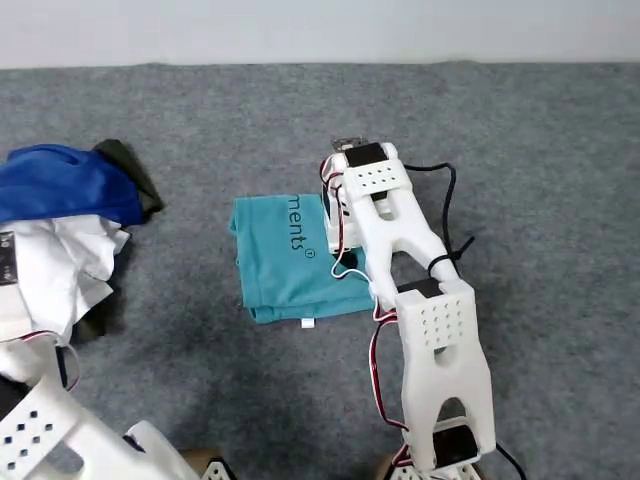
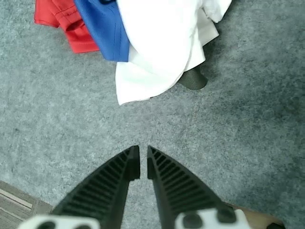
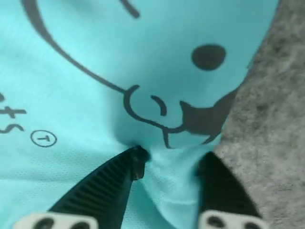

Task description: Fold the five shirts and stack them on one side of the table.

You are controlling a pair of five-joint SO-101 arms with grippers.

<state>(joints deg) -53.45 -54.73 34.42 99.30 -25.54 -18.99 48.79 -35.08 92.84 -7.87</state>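
Right jaws around teal shirt [image 3: 86,71] fold

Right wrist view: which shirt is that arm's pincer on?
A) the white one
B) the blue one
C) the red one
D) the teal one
D: the right pincer is down on the teal shirt, with a ridge of its cloth bunched between the two fingers.
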